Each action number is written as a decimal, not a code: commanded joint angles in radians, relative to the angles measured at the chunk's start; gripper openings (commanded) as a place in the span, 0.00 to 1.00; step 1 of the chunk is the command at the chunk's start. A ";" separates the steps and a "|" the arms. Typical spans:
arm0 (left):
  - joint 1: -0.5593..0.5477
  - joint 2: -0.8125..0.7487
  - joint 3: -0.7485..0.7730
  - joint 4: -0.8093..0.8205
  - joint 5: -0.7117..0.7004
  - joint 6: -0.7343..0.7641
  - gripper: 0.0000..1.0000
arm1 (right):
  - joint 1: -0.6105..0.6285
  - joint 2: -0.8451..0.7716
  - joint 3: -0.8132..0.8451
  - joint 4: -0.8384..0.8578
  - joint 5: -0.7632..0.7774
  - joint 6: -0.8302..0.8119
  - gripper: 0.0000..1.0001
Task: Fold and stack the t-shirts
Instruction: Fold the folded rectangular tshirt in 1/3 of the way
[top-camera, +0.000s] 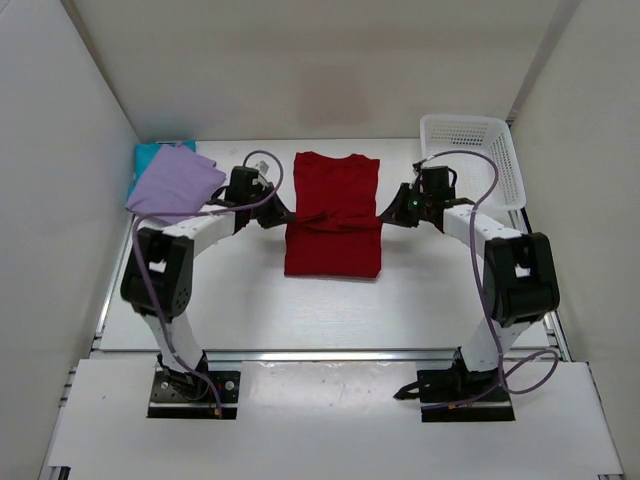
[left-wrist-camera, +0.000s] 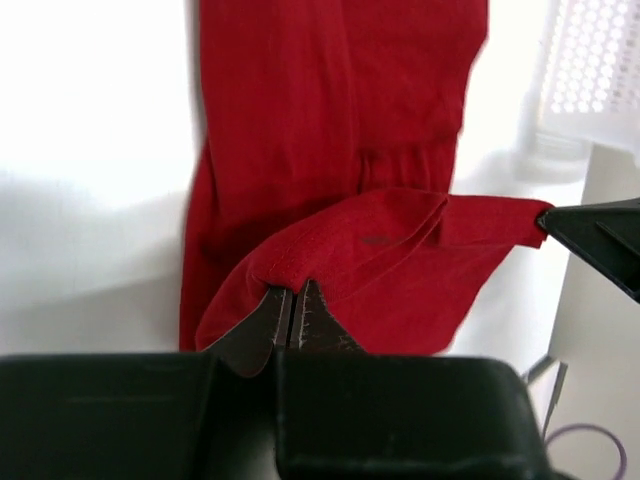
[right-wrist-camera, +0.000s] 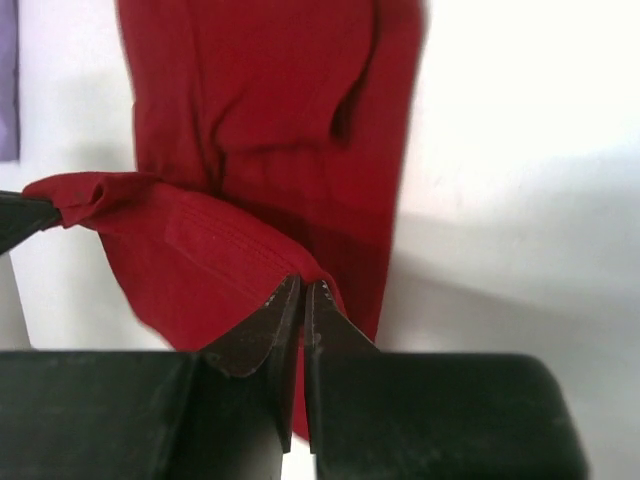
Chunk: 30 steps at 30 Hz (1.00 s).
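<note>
The red t-shirt (top-camera: 333, 215) lies lengthwise in the middle of the table, its sides folded in. My left gripper (top-camera: 283, 213) is shut on its left edge and my right gripper (top-camera: 383, 213) is shut on its right edge, both about halfway along. Between them a band of the red t-shirt (left-wrist-camera: 400, 250) is lifted off the table and stretched across. The left gripper (left-wrist-camera: 293, 290) pinches a fold of cloth; so does the right gripper (right-wrist-camera: 303, 285) on the red t-shirt (right-wrist-camera: 260, 130). A folded lavender t-shirt (top-camera: 175, 183) rests on a teal t-shirt (top-camera: 150, 156) at the back left.
A white lattice basket (top-camera: 472, 155) stands at the back right, just behind my right arm. White walls close the table on the left, back and right. The basket (left-wrist-camera: 590, 70) also shows at the top right of the left wrist view.
</note>
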 joint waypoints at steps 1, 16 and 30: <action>0.002 0.081 0.096 0.018 -0.013 0.013 0.00 | -0.022 0.080 0.084 0.045 -0.004 -0.021 0.00; 0.051 0.074 0.164 0.129 0.005 -0.059 0.40 | -0.068 0.217 0.253 0.060 -0.033 -0.013 0.31; -0.163 -0.083 -0.365 0.425 0.042 -0.133 0.33 | 0.198 0.179 0.138 0.098 -0.016 -0.084 0.00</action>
